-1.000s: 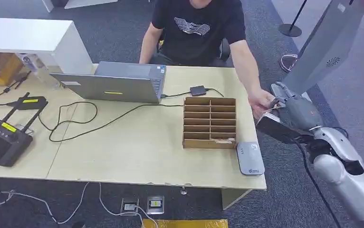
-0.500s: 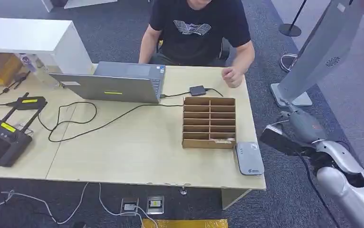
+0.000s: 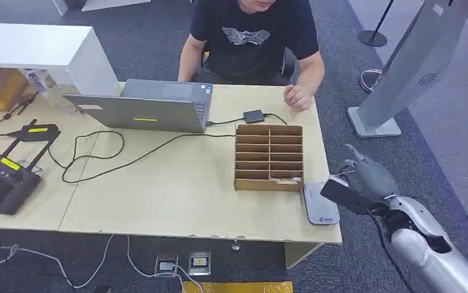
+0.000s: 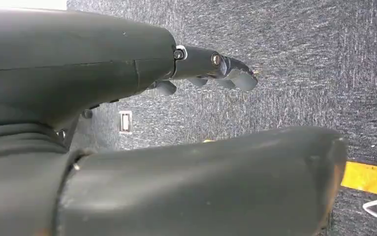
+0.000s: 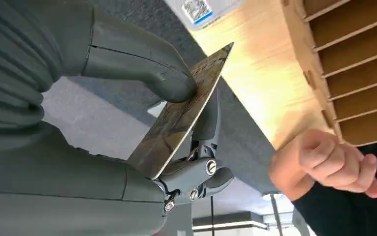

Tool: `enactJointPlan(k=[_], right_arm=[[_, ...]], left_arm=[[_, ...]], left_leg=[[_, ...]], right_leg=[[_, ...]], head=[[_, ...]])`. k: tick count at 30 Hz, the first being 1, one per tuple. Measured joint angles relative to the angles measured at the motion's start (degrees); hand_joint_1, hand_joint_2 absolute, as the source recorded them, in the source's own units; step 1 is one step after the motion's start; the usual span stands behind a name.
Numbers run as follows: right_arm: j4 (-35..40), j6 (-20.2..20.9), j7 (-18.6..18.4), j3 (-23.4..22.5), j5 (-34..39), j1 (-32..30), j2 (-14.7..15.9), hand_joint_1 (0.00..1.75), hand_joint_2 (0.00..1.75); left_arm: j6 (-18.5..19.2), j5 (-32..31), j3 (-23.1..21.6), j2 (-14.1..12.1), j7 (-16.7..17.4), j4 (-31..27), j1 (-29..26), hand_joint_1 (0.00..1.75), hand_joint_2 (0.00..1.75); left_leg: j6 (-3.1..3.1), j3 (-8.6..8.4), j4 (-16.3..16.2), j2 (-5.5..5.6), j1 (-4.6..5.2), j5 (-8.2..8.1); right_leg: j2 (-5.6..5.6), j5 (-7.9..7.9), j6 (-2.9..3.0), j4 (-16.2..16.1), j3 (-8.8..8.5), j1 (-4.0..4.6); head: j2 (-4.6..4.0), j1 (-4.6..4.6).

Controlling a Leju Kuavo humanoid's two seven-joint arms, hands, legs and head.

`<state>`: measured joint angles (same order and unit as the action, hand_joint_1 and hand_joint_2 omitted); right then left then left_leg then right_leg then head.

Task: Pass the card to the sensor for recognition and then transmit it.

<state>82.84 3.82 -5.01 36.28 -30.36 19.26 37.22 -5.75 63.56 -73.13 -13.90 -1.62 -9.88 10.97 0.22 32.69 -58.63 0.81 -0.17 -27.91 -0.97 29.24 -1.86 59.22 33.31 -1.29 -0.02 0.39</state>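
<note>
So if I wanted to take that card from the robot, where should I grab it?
Probably the bare far corner of the card, sticking out past the right hand's thumb. Pinch its two flat faces from the table side; the other end sits down in the hand.

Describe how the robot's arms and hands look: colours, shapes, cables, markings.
The right arm is a silver, rounded shell with dark gaps at its joints and a black cable running along it. A black block sits at the wrist. The right hand is grey: a ribbed cover, a thick smooth thumb, and darker fingers with silver screws at the knuckles. The left hand is dark grey, its fingertips paler. No markings are visible.
</note>
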Motion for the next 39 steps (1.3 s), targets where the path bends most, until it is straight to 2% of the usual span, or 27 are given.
enactJointPlan(k=[7, 26, 39], right_arm=[[-2.0, -2.6, 0.8, 1.8, 0.3, -0.7, -2.9, 1.75, 1.75], [-8.7, -4.8, 2.7, 4.1, 2.5, -2.1, -8.0, 1.75, 1.75], [-12.8, -4.8, 4.1, 3.9, 3.2, -1.3, -9.3, 1.75, 1.75]], left_arm=[[-0.9, 0.5, 0.0, 0.3, 0.6, -0.1, 0.0, 0.0, 0.0], [-1.4, 1.6, 0.0, 0.9, 2.8, -0.2, 0.0, 0.0, 0.0], [-1.5, 1.9, 0.0, 0.9, 3.0, -0.3, 0.0, 0.0, 0.0]], left_leg=[[-0.01, 0.0, 0.0, -0.02, -0.02, -0.01], [-0.02, 0.0, 0.0, -0.04, -0.05, -0.01], [-0.02, -0.01, 0.0, -0.04, -0.05, -0.01]], right_leg=[[0.01, 0.02, 0.04, 0.0, 0.01, 0.02], [0.04, 0.03, 0.04, 0.0, 0.02, 0.04], [0.04, 0.02, 0.04, 0.0, 0.01, 0.04]], head=[[0.0, 0.0], [0.0, 0.0], [0.0, 0.0]])
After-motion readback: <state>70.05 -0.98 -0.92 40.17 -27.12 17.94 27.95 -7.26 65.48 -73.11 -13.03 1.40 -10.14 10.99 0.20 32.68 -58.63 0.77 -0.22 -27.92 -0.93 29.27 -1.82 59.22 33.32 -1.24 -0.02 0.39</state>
